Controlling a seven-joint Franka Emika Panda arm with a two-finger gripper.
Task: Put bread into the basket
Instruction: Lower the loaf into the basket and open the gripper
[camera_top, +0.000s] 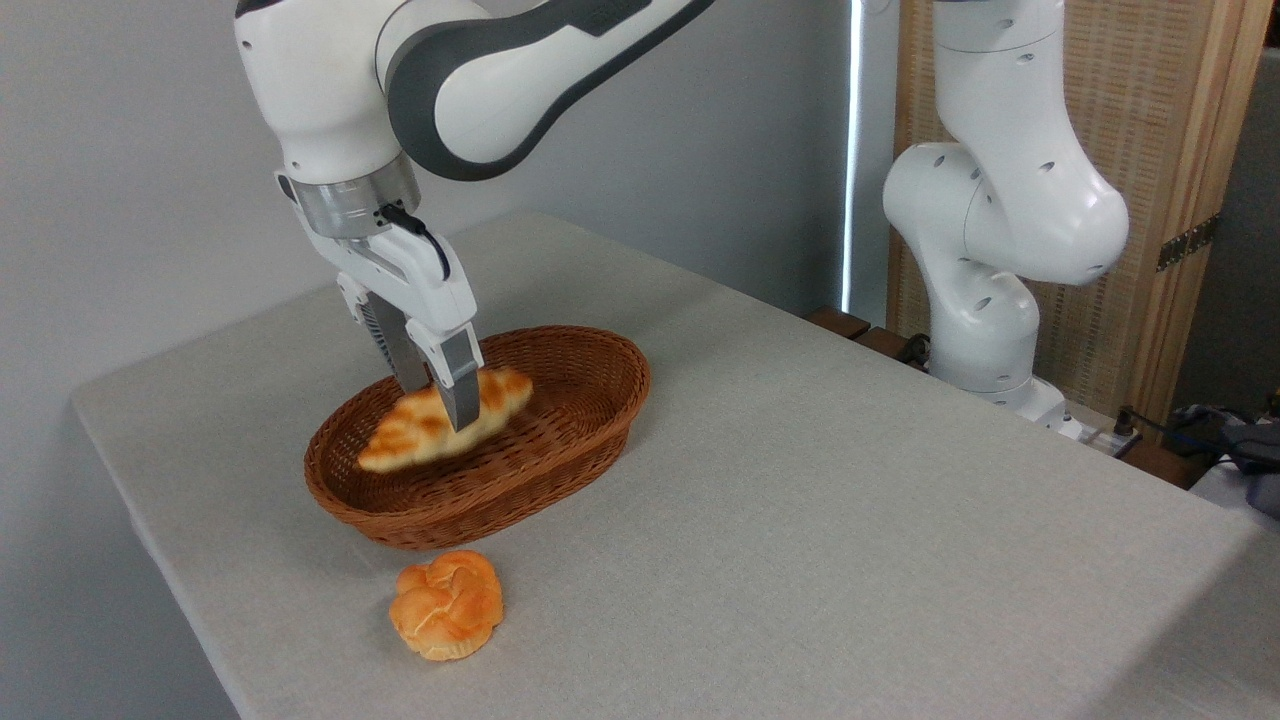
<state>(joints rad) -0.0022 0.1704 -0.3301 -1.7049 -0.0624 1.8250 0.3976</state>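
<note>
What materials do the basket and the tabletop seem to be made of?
The basket: woven wicker or rattan, brown with a slight sheen; the crossing strands show along its wall and rim. The tabletop: covered in a matte light grey material, probably cloth or textured laminate; a fine grain shows, but the picture does not settle which.

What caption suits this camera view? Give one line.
End effector opens by the croissant in the wicker basket; a round bun sits outside.

Grey cloth-covered table (800, 500); wicker basket (590, 400) resting on it; orange knotted bun (447, 604) just beside basket's near rim.
</note>
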